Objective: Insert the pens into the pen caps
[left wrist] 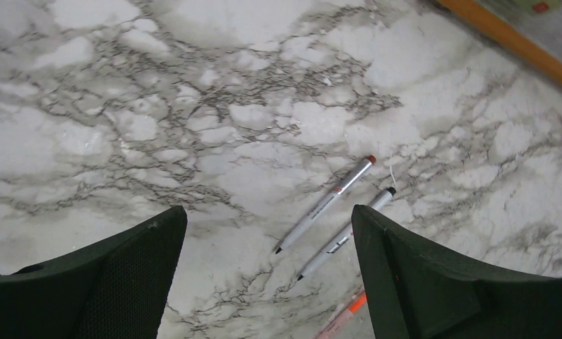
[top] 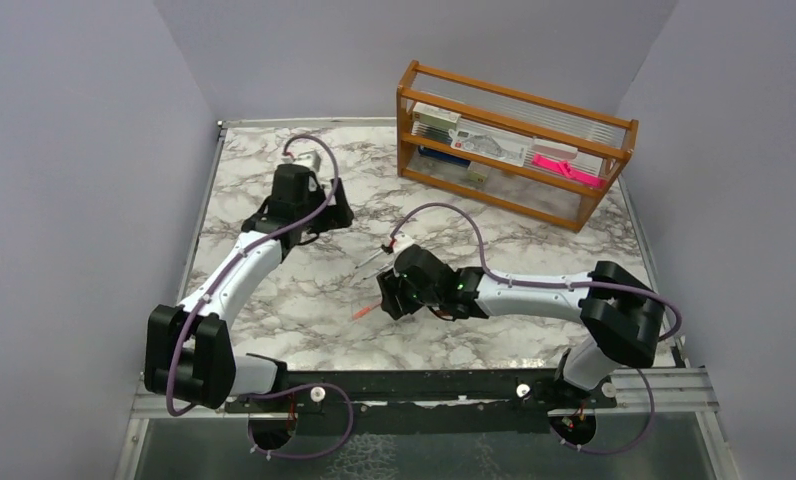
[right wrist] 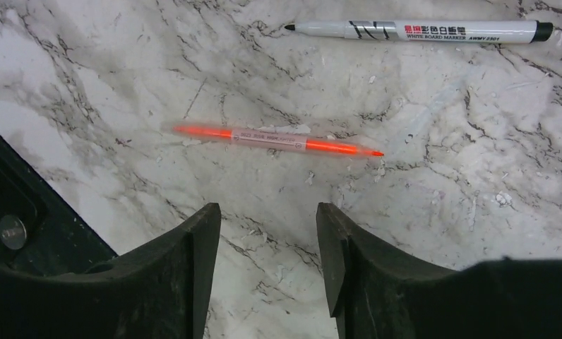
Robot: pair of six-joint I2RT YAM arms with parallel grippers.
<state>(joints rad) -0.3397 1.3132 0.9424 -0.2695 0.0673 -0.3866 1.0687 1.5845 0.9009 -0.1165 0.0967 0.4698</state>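
The orange pen [right wrist: 278, 140] is lying flat on the marble table [right wrist: 476, 212] near two grey pens [left wrist: 325, 203], the right gripper [right wrist: 265, 215] hovering just beside it, jaws narrowly apart and empty, while the left gripper [left wrist: 267, 215] is hanging wide open.

Top cam looks down from behind; both wrist cams hug the tabletop [left wrist: 193, 106], sharing the orange pen [right wrist: 274, 140].

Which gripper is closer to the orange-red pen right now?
Right. The right gripper hovers open just beside the orange-red pen; the left gripper is farther off, beyond it and leftward.
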